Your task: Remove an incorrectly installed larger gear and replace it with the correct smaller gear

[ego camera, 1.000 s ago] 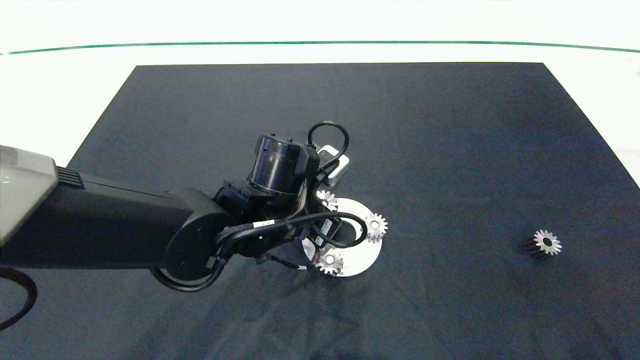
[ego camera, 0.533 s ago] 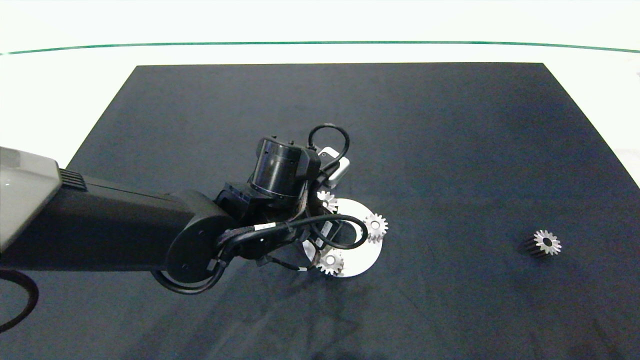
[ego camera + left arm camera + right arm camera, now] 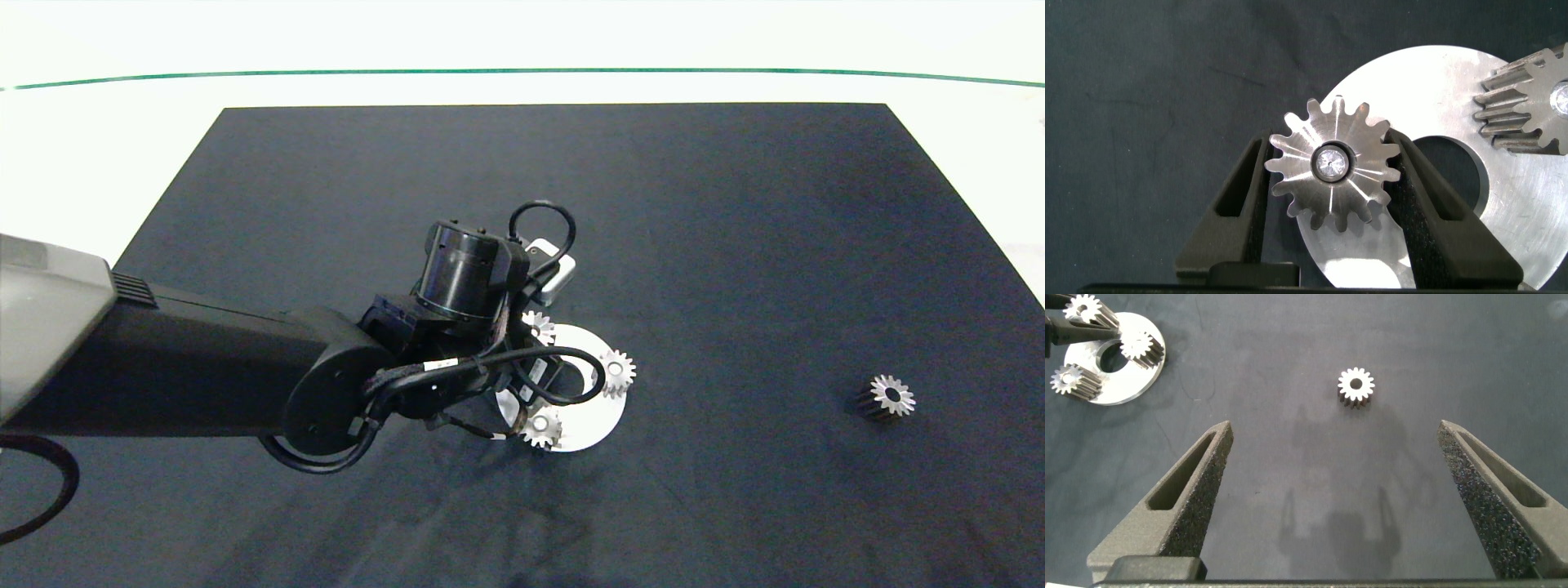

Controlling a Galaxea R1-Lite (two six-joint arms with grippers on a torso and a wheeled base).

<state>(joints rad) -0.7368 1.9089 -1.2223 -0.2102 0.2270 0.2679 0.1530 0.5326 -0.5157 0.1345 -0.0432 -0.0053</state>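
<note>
While the dark mat (image 3: 735, 245) covers most of the desk (image 3: 98, 163), the work sits near its middle, where the left arm (image 3: 188, 376) reaches in over the round silver plate (image 3: 600, 416) that carries three gears on pins. The step in hand is, by my reading, the removal: in the left wrist view the left gripper (image 3: 1333, 175) has its fingers (image 3: 1241, 196) clenched on the larger gear (image 3: 1333, 167), one against each flank, the gear seated on its pin at the plate's edge. The next move likely calls for a straight lift along the pin, since tilting could jam the bore. The right gripper (image 3: 1331, 490) hangs above the mat with fingers spread wide and empty. The smaller gear (image 3: 888, 397) lies alone on the mat, well apart from the plate, awaiting its turn.
</note>
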